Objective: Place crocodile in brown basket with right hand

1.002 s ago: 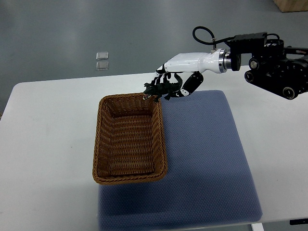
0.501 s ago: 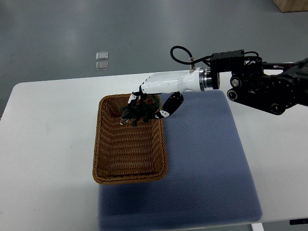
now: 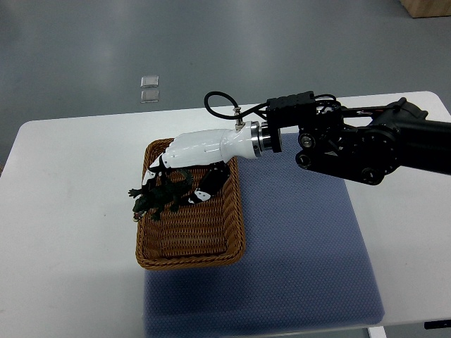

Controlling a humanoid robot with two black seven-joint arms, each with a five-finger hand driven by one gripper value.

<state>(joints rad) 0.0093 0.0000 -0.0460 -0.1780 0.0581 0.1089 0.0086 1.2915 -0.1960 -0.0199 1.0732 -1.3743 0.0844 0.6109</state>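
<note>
My right hand [image 3: 180, 179] reaches in from the right and hangs over the brown wicker basket [image 3: 236, 232]. Its white and black fingers are curled around a dark green toy crocodile [image 3: 161, 195]. The crocodile is held above the basket's left half, its head sticking out past the left rim. The basket sits on the table, overlapping the left edge of a blue mat [image 3: 303, 232]. The left arm does not show.
The white table [image 3: 63, 211] runs around the mat and basket. The black forearm [image 3: 359, 144] crosses above the mat's far right part. Two small clear squares [image 3: 149, 89] lie on the grey floor beyond the table.
The right hand has carried the crocodile leftward and toward me, from the basket's far right corner to above its left side. The arm has stretched further across.
</note>
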